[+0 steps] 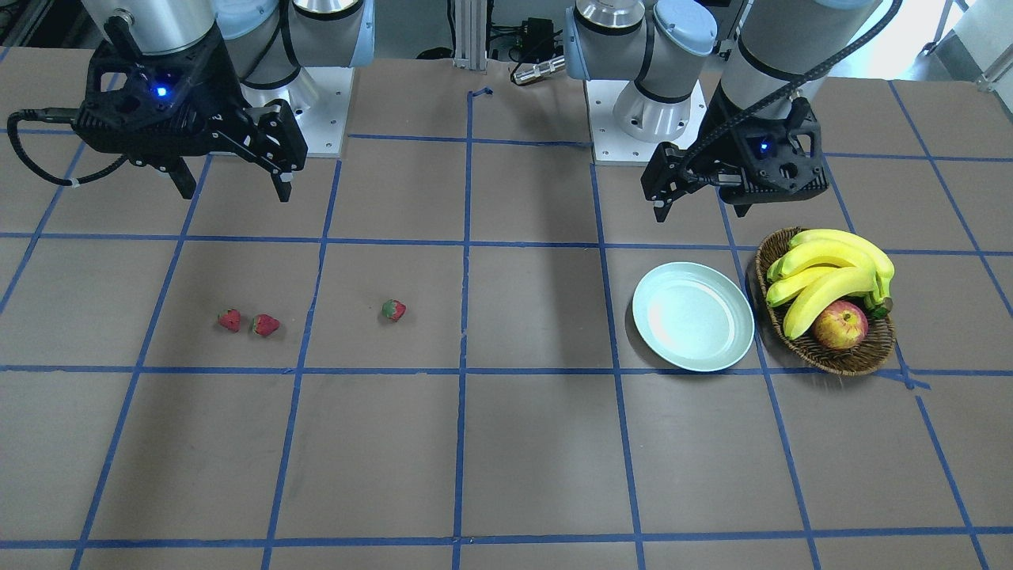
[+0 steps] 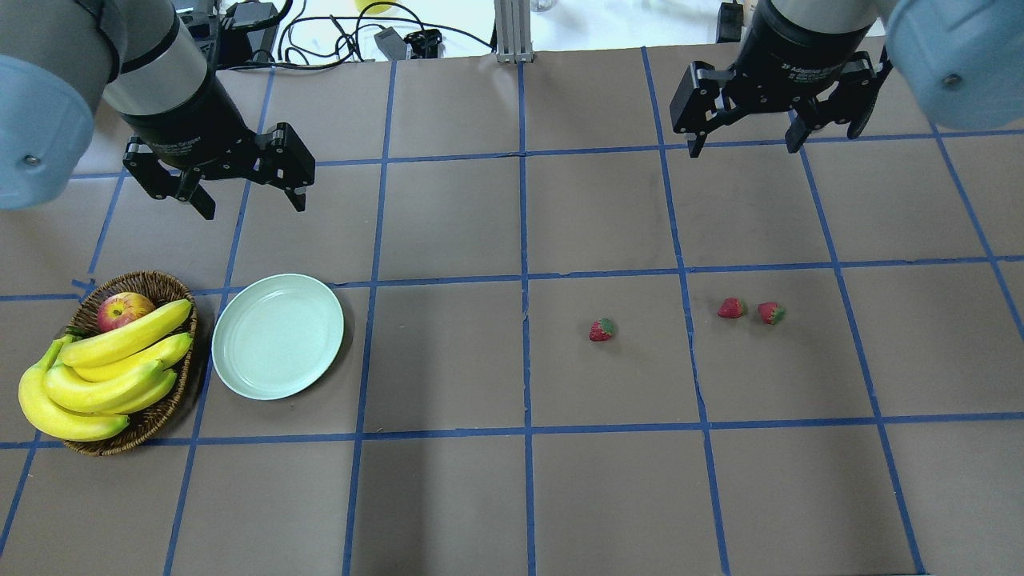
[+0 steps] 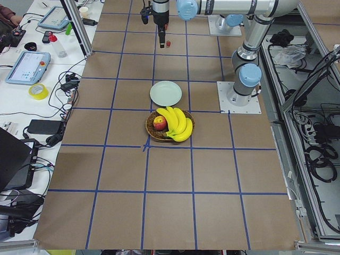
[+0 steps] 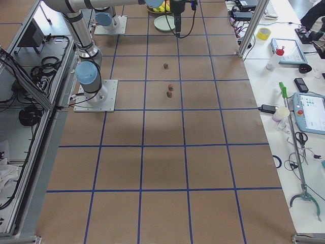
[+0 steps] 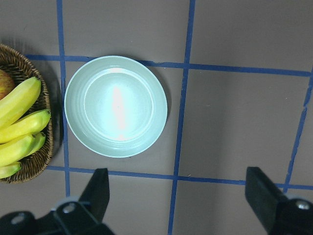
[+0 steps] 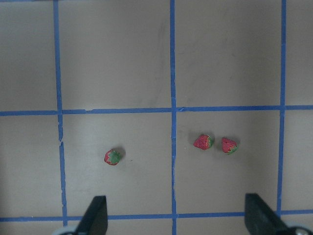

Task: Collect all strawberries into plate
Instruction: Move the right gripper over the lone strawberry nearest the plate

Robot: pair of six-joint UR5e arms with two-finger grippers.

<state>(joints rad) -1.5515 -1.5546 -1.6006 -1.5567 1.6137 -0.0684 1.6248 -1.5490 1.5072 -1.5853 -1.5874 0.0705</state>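
Three small red strawberries lie on the brown table: one alone (image 2: 602, 330) near the middle, and two close together (image 2: 730, 308) (image 2: 771, 312) to its right. They also show in the right wrist view (image 6: 113, 157) (image 6: 203, 142) (image 6: 229, 146). The mint-white plate (image 2: 278, 336) is empty, beside the basket; it also shows in the left wrist view (image 5: 116, 105). My left gripper (image 2: 246, 201) hangs open and empty above the table, behind the plate. My right gripper (image 2: 746, 146) hangs open and empty, behind the pair of strawberries.
A brown wicker basket (image 2: 164, 402) with bananas (image 2: 104, 376) and a red-yellow apple (image 2: 122, 310) stands left of the plate. Blue tape lines grid the table. Both arm bases (image 1: 316, 111) stand at the robot's edge. Cables and devices lie beyond the far edge.
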